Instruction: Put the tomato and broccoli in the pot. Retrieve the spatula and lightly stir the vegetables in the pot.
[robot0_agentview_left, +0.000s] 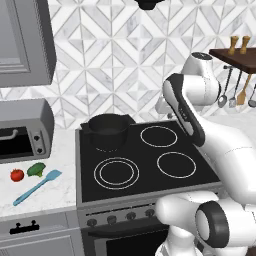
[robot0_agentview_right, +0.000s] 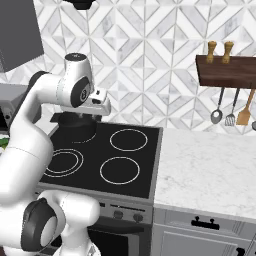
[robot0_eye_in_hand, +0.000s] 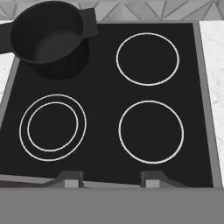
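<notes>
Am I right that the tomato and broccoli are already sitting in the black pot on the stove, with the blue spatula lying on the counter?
Not quite. The tomato and broccoli are on the counter left of the stove, beside the blue spatula, as the left base view shows. The hand view looks into the pot on the back left burner, and it holds nothing.

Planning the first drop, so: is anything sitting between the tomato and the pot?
Yes, the broccoli is. The tomato lies on the counter left of the stove; the pot stands open on the rear left burner, with the broccoli, counter and cooktop between.
</notes>
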